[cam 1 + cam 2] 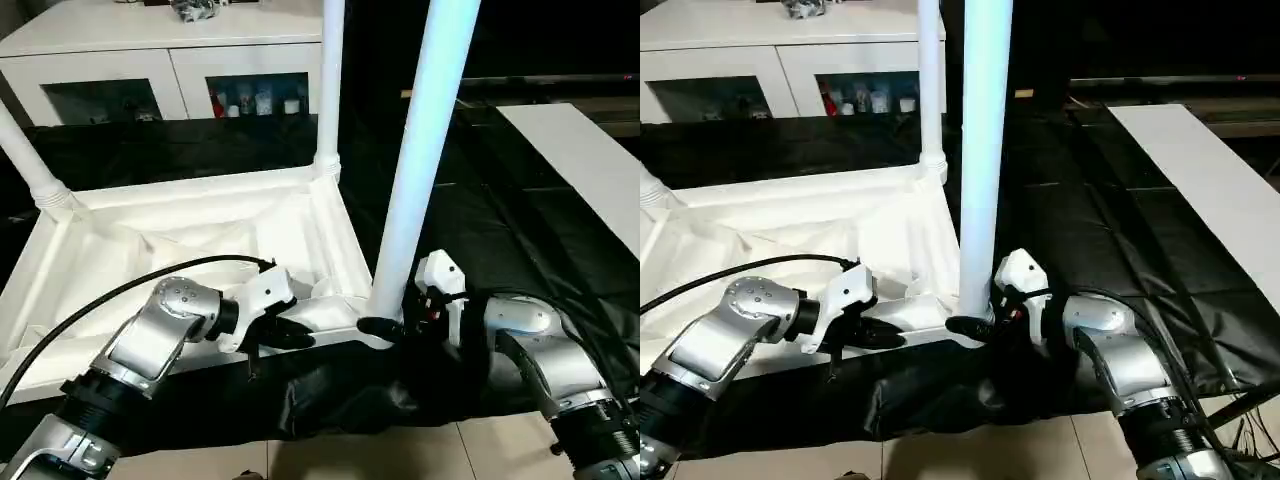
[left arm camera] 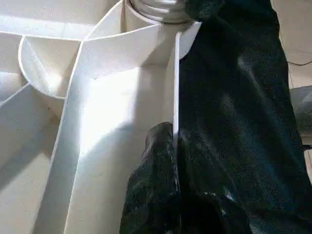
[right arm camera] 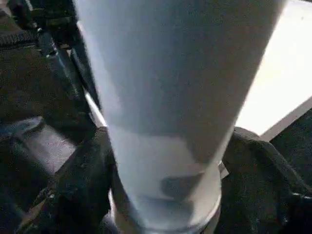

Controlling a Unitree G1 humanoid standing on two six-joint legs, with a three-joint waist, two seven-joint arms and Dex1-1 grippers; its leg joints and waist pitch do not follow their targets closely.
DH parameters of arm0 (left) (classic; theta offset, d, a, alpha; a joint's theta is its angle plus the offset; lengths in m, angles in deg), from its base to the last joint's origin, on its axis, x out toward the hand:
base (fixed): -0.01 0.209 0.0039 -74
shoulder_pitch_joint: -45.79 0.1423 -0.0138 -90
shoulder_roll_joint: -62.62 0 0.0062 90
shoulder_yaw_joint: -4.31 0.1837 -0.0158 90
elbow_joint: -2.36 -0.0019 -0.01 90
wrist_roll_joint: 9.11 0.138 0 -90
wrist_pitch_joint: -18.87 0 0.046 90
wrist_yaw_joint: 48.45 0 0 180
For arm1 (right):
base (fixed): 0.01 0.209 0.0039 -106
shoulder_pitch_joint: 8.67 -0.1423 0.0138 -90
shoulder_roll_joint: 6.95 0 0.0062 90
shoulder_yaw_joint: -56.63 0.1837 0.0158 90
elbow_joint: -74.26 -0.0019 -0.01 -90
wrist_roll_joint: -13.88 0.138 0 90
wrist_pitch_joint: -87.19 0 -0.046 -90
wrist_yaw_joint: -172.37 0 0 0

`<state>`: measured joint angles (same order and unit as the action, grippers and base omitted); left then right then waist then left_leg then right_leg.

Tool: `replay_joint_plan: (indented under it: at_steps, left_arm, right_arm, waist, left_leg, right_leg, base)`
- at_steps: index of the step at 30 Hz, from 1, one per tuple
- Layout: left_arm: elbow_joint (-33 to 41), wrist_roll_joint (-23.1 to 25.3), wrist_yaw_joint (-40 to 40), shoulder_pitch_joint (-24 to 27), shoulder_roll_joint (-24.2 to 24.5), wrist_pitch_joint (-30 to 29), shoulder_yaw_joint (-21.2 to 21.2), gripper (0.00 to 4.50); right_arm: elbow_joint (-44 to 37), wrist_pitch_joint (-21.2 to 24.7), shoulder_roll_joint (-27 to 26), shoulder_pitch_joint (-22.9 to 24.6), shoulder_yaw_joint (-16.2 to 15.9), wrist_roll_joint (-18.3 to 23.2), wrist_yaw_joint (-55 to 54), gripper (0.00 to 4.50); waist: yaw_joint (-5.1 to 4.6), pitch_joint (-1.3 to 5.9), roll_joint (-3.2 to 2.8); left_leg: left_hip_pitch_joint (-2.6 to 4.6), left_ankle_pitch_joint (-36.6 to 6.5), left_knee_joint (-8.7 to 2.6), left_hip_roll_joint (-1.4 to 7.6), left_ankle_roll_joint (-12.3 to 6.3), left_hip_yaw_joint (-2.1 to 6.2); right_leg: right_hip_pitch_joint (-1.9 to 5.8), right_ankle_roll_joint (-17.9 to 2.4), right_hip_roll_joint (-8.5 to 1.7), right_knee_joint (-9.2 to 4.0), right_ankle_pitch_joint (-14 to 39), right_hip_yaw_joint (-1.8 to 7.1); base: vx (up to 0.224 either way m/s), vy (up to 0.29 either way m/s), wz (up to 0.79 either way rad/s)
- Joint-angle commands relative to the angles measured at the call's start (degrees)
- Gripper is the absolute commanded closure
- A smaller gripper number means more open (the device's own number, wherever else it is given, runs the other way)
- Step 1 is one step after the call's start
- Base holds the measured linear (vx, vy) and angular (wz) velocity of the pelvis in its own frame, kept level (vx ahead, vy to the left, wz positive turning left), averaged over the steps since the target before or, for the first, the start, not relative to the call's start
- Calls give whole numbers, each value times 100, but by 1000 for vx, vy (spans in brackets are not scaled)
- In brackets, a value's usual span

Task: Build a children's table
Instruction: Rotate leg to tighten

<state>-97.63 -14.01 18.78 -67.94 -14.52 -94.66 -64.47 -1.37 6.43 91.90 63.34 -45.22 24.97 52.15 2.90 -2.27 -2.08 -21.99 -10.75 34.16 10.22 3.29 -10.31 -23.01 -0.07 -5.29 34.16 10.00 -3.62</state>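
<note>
Lying upside down on the black sheet (image 1: 480,240), the white tabletop (image 1: 200,250) showed its ribbed underside up, its long axis running left to right across the head views. Three tube legs stood in corner sockets, pointing up: the near-right leg (image 1: 415,170) rose almost vertical, leaning slightly right toward its top, wider up high and narrower at the socket; the far-right leg (image 1: 330,80) stood upright behind it; the far-left leg (image 1: 28,155) tilted up and to the left.

Left gripper (image 1: 285,335) was shut, its black fingers (image 2: 156,185) pinched on the tabletop's thin near rim, just left of the near-right socket. In the left wrist view the fingers sat one on each side of the rim wall, with the leg's base in the socket (image 2: 158,9) further along that edge.

Right gripper (image 1: 385,325) sat at the foot of the near-right leg, fingers half open around the tube just above the socket. In the right wrist view one finger (image 3: 78,180) showed on each side of the leg; cannot tell whether they were pressing it or just beside it.

White cabinet (image 1: 150,60) with glass doors stood behind the tabletop. A flat white board (image 1: 585,160) lay on the sheet at far right, well apart from the table.
</note>
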Motion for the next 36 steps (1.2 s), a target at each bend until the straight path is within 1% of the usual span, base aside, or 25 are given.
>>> replay_joint_plan:
  at_steps: [1, 4, 8, 10, 12, 13, 16, 17, 18, 19, 20, 21, 22, 23, 25, 26, 27, 28, 29, 30, 31, 32, 34, 35, 36]
  left_arm:
    - [66, -50, 102, 59, 69, -43, 94, 450]
    - [85, -30, 90, 58, 65, -71, 74, 450]
    - [56, -5, 64, 42, 45, -52, 72, 450]
    - [39, 0, 20, 28, 18, -47, 64, 450]
    - [-86, 58, -278, -29, -139, -3, -22, 450]
    - [-105, 66, -318, -38, -161, 2, -33, 450]
    - [-528, 257, -1188, -272, -656, -27, -202, 450]
    - [-657, 341, -1468, -348, -812, -21, -222, 450]
    - [-889, 447, -2015, -492, -1168, -150, -272, 450]
    - [-1007, 500, -2301, -566, -1345, -196, -305, 450]
    - [-1033, 506, -2363, -582, -1386, -215, -315, 450]
    - [-1248, 551, -2865, -715, -1712, -363, -403, 450]
    - [-1317, 567, -2997, -754, -1796, -362, -418, 450]
    - [-1459, 610, -3232, -831, -1941, -299, -431, 450]
    - [-1694, 664, -3552, -963, -2166, -133, -445, 450]
    - [-1777, 697, -3637, -1011, -2219, -21, -445, 450]
    - [-1836, 695, -3637, -1047, -2257, 33, -450, 450]
    - [-1836, 695, -3637, -1047, -2257, 33, -450, 450]
    - [-1916, 742, -3537, -1086, -2265, 135, -450, 450]
    - [-1899, 754, -3472, -1079, -2240, 144, -447, 450]
    - [-1823, 770, -3321, -1041, -2149, 192, -408, 450]
    - [-1814, 768, -3304, -1035, -2135, 194, -403, 450]
    - [-1672, 729, -3024, -924, -1913, 208, -334, 450]
    - [-1636, 707, -2953, -887, -1853, 202, -338, 450]
    - [-1587, 691, -2872, -842, -1770, 200, -343, 450]
  right_arm:
    - [-20, 33, 66, -29, -41, -35, 53, 130]
    - [-6, 47, 73, -5, -57, -46, 66, 167]
    - [44, 41, 85, 15, -91, -81, 59, 178]
    - [103, 103, -10, -7, -19, -87, -100, 185]
    - [287, 167, -244, -97, 119, -131, -562, 185]
    - [312, 168, -273, -108, 134, -141, -625, 186]
    - [751, 300, -903, -320, 413, -265, -1848, 187]
    - [858, 358, -1100, -378, 478, -275, -2173, 187]
    - [1148, 485, -1537, -535, 620, -346, -3009, 187]
    - [1294, 510, -1725, -617, 663, -402, -3383, 187]
    - [1329, 509, -1763, -637, 670, -418, -3470, 187]
    - [1607, 483, -2065, -794, 720, -558, -4154, 187]
    - [1691, 488, -2148, -843, 741, -568, -4304, 187]
    - [1858, 524, -2306, -945, 794, -545, -4535, 188]
    - [2191, 427, -2542, -1162, 829, -534, -4858, 188]
    - [2297, 361, -2609, -1237, 851, -543, -4962, 188]
    - [2391, 265, -2654, -1310, 863, -562, -5034, 188]
    - [2391, 265, -2654, -1310, 863, -562, -5034, 188]
    - [2453, 4, -2718, -1399, 928, -615, -4942, 188]
    - [2404, -100, -2726, -1397, 968, -593, -4814, 188]
    - [2231, -247, -2658, -1335, 928, -592, -4532, 118]
    - [2208, -260, -2643, -1324, 918, -595, -4508, 118]
    - [1851, -351, -2413, -1150, 861, -544, -4173, 112]
    - [1773, -372, -2313, -1109, 848, -556, -4112, 91]
    - [1661, -381, -2159, -1052, 795, -592, -3997, 79]
  waist:
    - [-6, 327, 38]
    - [-4, 328, 34]
    - [-3, 328, 39]
    - [-5, 328, 36]
    - [-11, 325, 32]
    - [-22, 316, 30]
    - [-67, 299, 61]
    - [-95, 287, 48]
    - [-103, 291, 51]
    - [-130, 287, 42]
    - [-131, 298, 49]
    - [-151, 285, 36]
    - [-147, 290, 37]
    - [-150, 305, 55]
    - [-146, 307, 51]
    - [-130, 317, 46]
    - [-131, 317, 60]
    - [-122, 321, 55]
    - [-117, 326, 61]
    - [-114, 331, 62]
    - [-100, 335, 63]
    - [-93, 338, 62]
    - [-105, 335, 58]
    - [-103, 346, 61]
    - [-110, 353, 54]
  left_leg:
    - [89, -1224, -444, 277, -354, 85]
    - [88, -1156, -435, 272, -397, 81]
    - [95, -1194, -433, 271, -385, 79]
    - [96, -1203, -435, 270, -368, 81]
    - [95, -1198, -434, 270, -362, 77]
    - [97, -1287, -441, 263, -315, 79]
    - [106, -1509, -460, 247, -146, 89]
    - [109, -1644, -466, 244, -65, 100]
    - [116, -1655, -465, 238, -18, 105]
    - [122, -1721, -474, 235, 69, 117]
    - [123, -1731, -474, 236, 104, 129]
    - [116, -1822, -484, 231, 127, 127]
    - [132, -1864, -481, 227, 132, 129]
    - [131, -1878, -468, 215, 104, 125]
    - [122, -1839, -464, 208, 52, 119]
    - [113, -1764, -466, 213, 29, 122]
    - [108, -1731, -464, 212, 8, 116]
    - [101, -1694, -465, 214, -22, 112]
    - [85, -1661, -458, 212, -59, 103]
    - [85, -1613, -454, 209, -71, 104]
    - [83, -1514, -455, 221, -123, 97]
    - [81, -1448, -447, 226, -174, 94]
    - [34, -1383, -457, 222, -233, 103]
    - [27, -1327, -458, 227, -249, 113]
    - [47, -1227, -443, 238, -281, 103]
  right_leg:
    - [262, -1311, -283, -363, 1225, 233]
    - [264, -1357, -281, -358, 1135, 227]
    - [264, -1349, -284, -366, 1214, 228]
    - [265, -1339, -278, -366, 1234, 226]
    - [256, -1348, -280, -366, 1226, 230]
    - [248, -1331, -279, -383, 1370, 225]
    - [232, -1176, -284, -431, 1878, 219]
    - [213, -1096, -293, -459, 2138, 216]
    - [211, -1055, -296, -466, 2220, 212]
    - [189, -1012, -296, -479, 2343, 211]
    - [202, -974, -300, -477, 2374, 202]
    - [182, -905, -297, -499, 2425, 203]
    - [177, -881, -299, -516, 2464, 199]
    - [177, -853, -297, -524, 2451, 200]
    - [170, -846, -295, -532, 2368, 206]
    - [186, -851, -300, -522, 2245, 202]
    - [186, -854, -292, -520, 2176, 201]
    - [193, -867, -296, -508, 2082, 202]
    - [199, -862, -303, -508, 2015, 207]
    - [206, -874, -301, -497, 1963, 206]
    - [210, -920, -301, -484, 1817, 212]
    - [214, -960, -298, -470, 1724, 211]
    - [256, -974, -290, -449, 1599, 201]
    - [276, -971, -297, -436, 1537, 197]
    - [259, -1049, -290, -418, 1359, 201]
  base:
    - [0, 0, 0]
    - [0, 0, 0]
    - [0, 0, 0]
    - [0, 0, 0]
    - [0, 0, 0]
    - [0, 0, 0]
    - [0, 0, 0]
    - [0, 0, 0]
    - [0, 0, 0]
    - [0, 0, 0]
    - [0, 0, 0]
    - [0, 0, 0]
    - [0, 0, 0]
    - [0, 0, 0]
    - [0, 0, 0]
    - [0, 0, 0]
    - [0, 0, 0]
    - [0, 0, 0]
    - [0, 0, 0]
    - [0, 0, 0]
    - [0, 0, 0]
    - [0, 0, 0]
    - [0, 0, 0]
    - [0, 0, 0]
    - [0, 0, 0]
